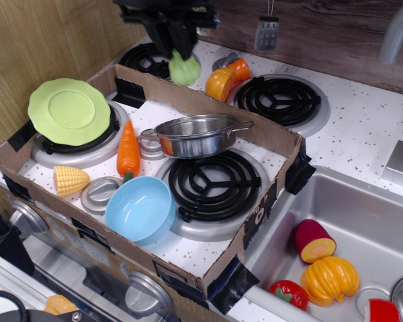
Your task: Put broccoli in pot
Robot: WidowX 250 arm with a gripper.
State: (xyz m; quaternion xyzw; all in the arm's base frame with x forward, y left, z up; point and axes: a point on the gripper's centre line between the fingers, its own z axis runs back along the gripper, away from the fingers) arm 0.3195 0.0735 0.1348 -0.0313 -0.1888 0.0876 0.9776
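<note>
No brand or lettering reads clearly anywhere on this toy stove. The black robot gripper [176, 48] is up over the back-left burner, clamped on the small pale lime-green plastic broccoli [185, 70], which hangs in the air above the cardboard tray's [255, 225] far wall. The shallow shiny stainless-steel pot [198, 135] sits inside the tray, empty. The light blue plastic bowl [141, 209] is empty too. The steel sink [383, 221] holds toy vegetables.
</note>
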